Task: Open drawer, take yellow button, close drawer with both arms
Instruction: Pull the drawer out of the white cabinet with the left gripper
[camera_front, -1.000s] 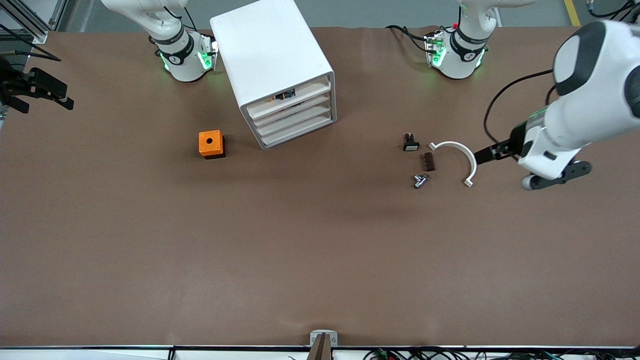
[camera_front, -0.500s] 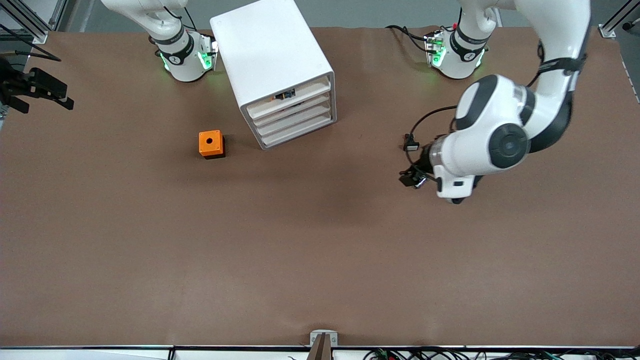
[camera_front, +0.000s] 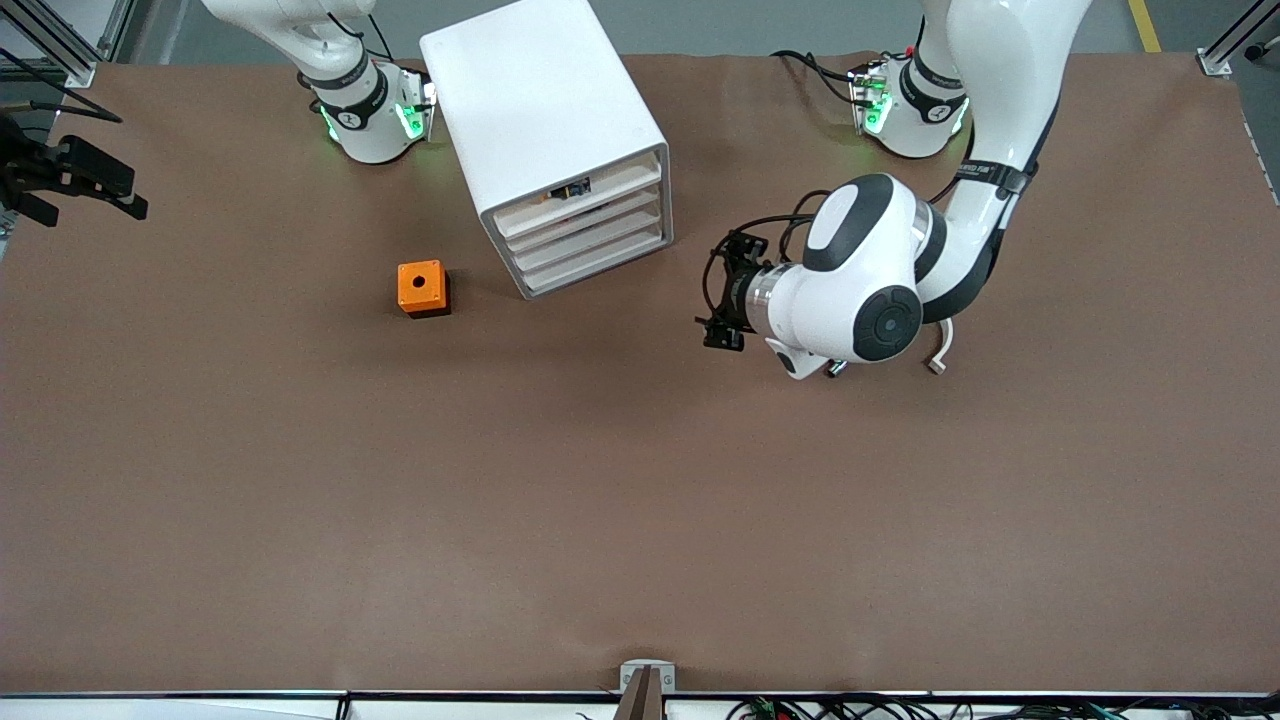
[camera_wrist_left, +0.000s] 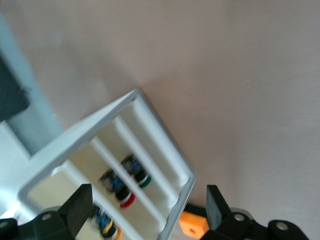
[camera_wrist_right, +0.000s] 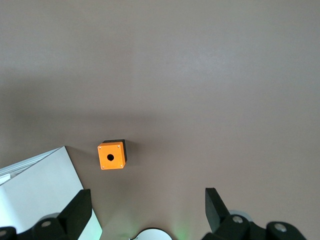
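Beside the white cabinet (camera_front: 556, 140), toward the left arm's end of the table, the left gripper (camera_front: 722, 290) hangs over bare tabletop, its fingers (camera_wrist_left: 80, 207) spread wide and holding nothing. Its wrist view looks into the cabinet's drawer fronts. The top drawer (camera_front: 580, 190) sits closed, with the button (camera_front: 548, 197) showing inside. The right gripper (camera_front: 80, 180) waits at the table's edge, released. An orange cube (camera_front: 422, 288) rests near the cabinet.

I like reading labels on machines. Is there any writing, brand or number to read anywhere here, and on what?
None can be read.
A black band on the left arm carries white marks, too small to read.
The cabinet and the orange cube show no writing.
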